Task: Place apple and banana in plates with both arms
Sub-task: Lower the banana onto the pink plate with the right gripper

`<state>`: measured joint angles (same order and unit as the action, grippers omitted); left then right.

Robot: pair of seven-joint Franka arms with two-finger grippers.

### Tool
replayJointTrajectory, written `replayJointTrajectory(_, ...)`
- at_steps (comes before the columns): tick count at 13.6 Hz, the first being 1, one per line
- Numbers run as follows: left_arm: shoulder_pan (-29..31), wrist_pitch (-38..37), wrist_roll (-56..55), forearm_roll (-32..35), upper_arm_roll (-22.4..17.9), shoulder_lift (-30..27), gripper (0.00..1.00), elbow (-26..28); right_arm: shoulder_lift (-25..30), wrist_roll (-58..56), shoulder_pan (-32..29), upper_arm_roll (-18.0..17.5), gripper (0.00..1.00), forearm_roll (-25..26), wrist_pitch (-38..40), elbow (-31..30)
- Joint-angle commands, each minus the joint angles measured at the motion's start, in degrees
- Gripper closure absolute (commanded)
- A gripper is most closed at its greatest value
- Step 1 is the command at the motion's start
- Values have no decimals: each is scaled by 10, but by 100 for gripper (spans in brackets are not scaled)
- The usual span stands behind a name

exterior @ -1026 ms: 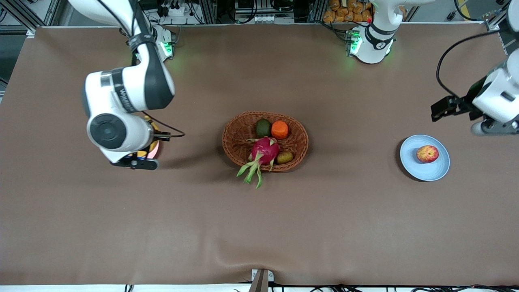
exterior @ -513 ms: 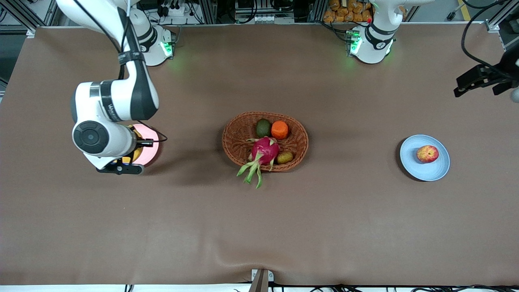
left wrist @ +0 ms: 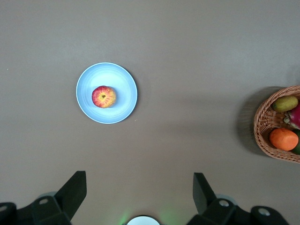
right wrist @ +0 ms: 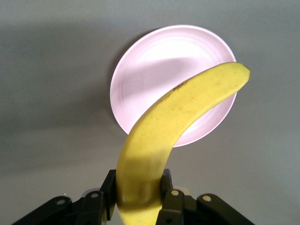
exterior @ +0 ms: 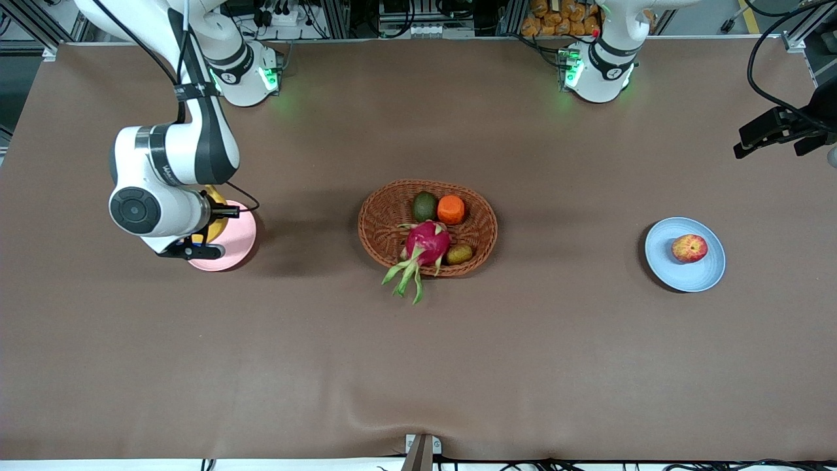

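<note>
The yellow banana (right wrist: 187, 112) is clamped near one end in my right gripper (right wrist: 139, 185), which is shut on it. It hangs over the pale pink plate (right wrist: 154, 61), its free tip over the plate's rim. From the front, the right wrist covers most of the banana (exterior: 218, 227) and part of the pink plate (exterior: 235, 248). The red and yellow apple (exterior: 689, 248) lies in the light blue plate (exterior: 660, 261). My left gripper (left wrist: 139, 190) is open and empty, high above the table, apart from the apple (left wrist: 103, 97) and its plate (left wrist: 123, 79).
A brown wicker basket (exterior: 379, 222) stands mid-table. It holds a magenta dragon fruit (exterior: 426, 242), an orange fruit (exterior: 451, 209), a dark green fruit (exterior: 424, 206) and a small brown fruit (exterior: 460, 254). Brown cloth covers the table.
My right arm has carried the banana toward the right arm's end of the table, uncovering more of the pink plate. My left arm pulled up and away from the blue plate, then stopped.
</note>
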<state>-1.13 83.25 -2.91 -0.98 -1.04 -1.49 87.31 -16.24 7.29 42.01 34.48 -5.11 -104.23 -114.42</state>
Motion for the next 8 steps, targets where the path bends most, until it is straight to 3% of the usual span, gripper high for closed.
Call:
replayJointTrajectory(1,-2,24,1,-4,-2,-16,0,17,46,0,2,-2,100,16,-51,-68)
replayJointTrajectory(8,0,24,14,-3,2,-6,0,13,40,0,5,-4,100,16,-105,-115)
